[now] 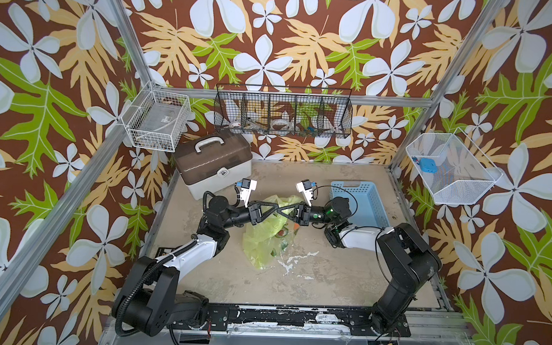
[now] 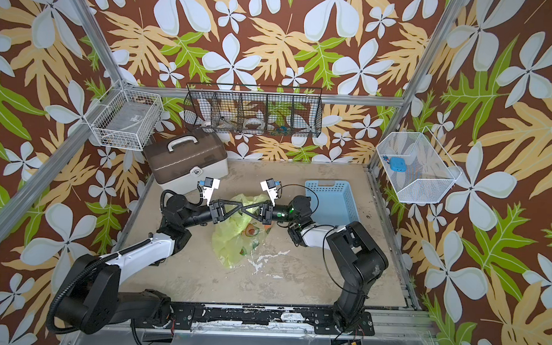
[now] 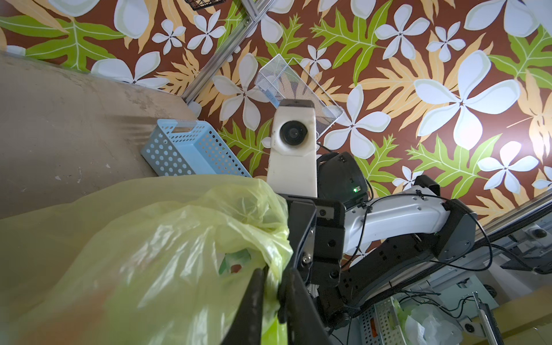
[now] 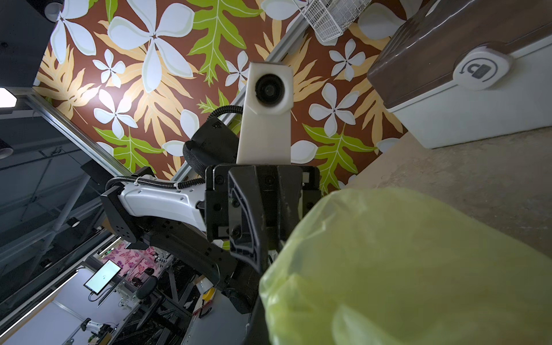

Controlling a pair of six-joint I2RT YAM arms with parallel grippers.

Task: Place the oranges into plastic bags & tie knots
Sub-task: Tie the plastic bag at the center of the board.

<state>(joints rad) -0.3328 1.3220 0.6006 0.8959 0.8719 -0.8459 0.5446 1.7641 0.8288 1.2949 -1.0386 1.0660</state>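
A robotics lab: aluminium frame [image 1: 391, 100] with floral wall panels [image 1: 273, 37] encloses the bench; monitor [image 4: 102, 276] outside.

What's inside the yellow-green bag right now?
Through the plastic bag, one orange shows as a small patch near its gathered top. Crumpled folds and avocado prints hide the rest; a second orange cannot be confirmed.

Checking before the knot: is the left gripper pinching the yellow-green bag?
Yes, in the left wrist view the left gripper is closed with a fold of the plastic bag squeezed between its fingers.
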